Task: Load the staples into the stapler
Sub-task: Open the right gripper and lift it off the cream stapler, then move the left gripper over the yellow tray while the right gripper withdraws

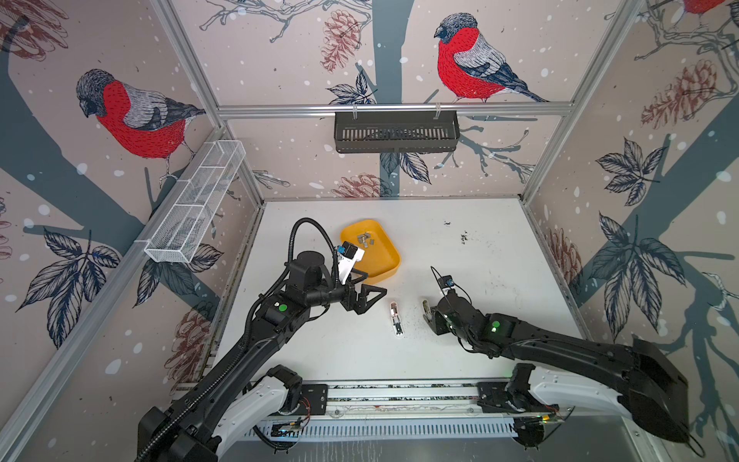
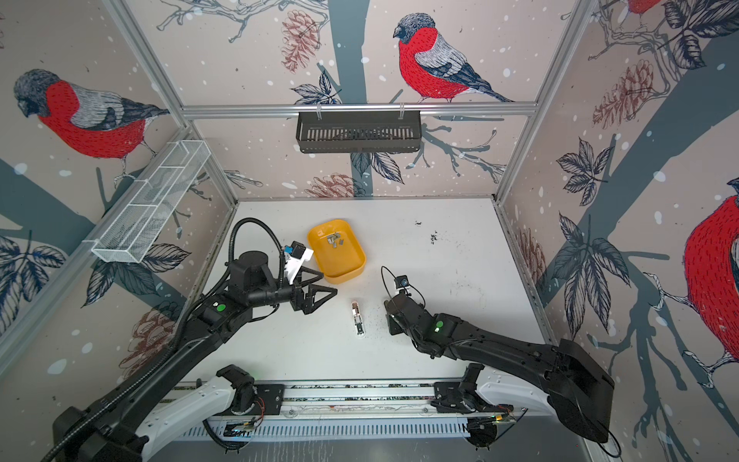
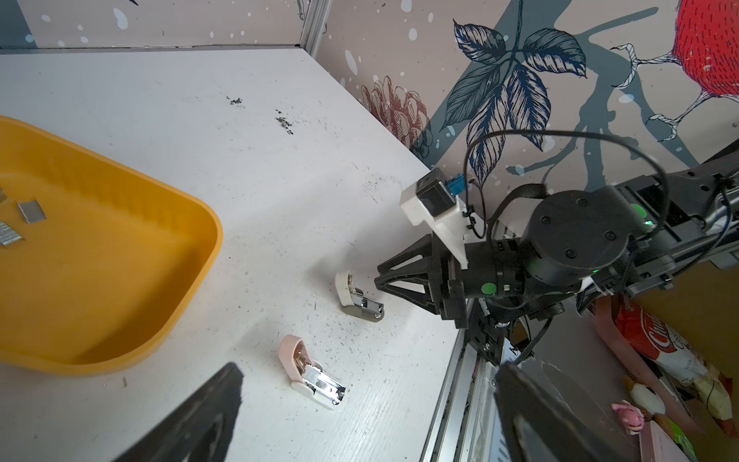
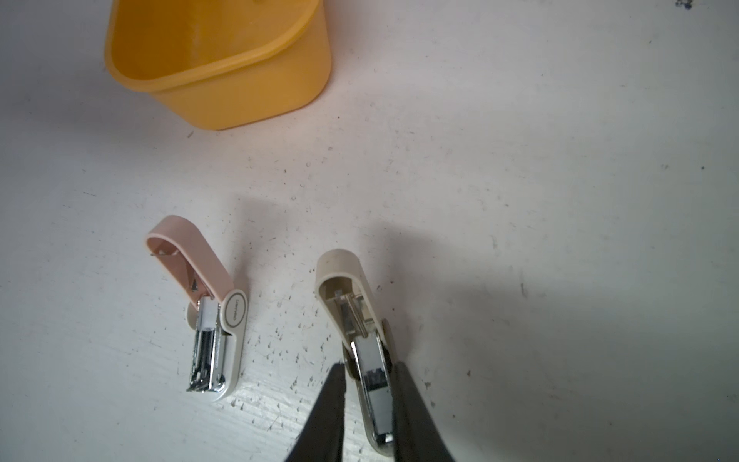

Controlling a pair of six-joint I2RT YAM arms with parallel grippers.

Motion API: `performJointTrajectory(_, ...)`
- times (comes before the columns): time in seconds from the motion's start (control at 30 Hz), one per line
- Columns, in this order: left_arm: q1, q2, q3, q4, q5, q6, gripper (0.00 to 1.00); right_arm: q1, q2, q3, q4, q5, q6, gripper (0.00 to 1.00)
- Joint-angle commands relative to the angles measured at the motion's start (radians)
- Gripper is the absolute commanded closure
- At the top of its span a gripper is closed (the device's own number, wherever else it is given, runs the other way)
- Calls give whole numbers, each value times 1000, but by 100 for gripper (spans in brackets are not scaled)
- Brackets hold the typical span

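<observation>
I see tray [image 1: 396, 256] on table [image 1: 500, 260], left of centre, staples [image 1: 366, 239] in its far end. Near of tray: left stapler [image 1: 396, 318] mid-table, right stapler [image 4: 348, 288] just right, just below right gripper [image 4: 368, 372] fingers. Left gripper [image 1: 376, 283] at tray's near edge.

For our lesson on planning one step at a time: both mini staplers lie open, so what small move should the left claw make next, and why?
Probably swing the left claw over the yellow tray and lower it toward the staples lying inside. It hangs open and empty near the tray, while the right claw hovers by the open beige stapler.
</observation>
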Motion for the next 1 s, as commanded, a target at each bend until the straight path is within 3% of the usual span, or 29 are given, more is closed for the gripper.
performJointTrajectory(0.0, 3, 9, 0, 14, -23, -7, 2, 0, -27, -6, 57, 27, -17, 73)
performJointTrajectory(0.27, 3, 46, 2, 18, -62, -16, 2, -4, -81, -9, 120, 49, -59, 56)
performJointTrajectory(0.37, 2, 56, 3, 27, -78, -22, 2, -12, -93, -8, 133, 44, -76, 43)
performJointTrajectory(0.5, 1, 72, 6, 28, -114, -29, 2, -19, -112, -15, 163, 23, -92, 14)
performJointTrajectory(0.6, 2, 85, 6, 17, -203, -57, 3, -20, -131, -22, 181, 21, -94, 0)
performJointTrajectory(0.97, 3, 217, 48, 18, -429, -184, 5, -21, -203, -20, 166, 29, -129, 0)
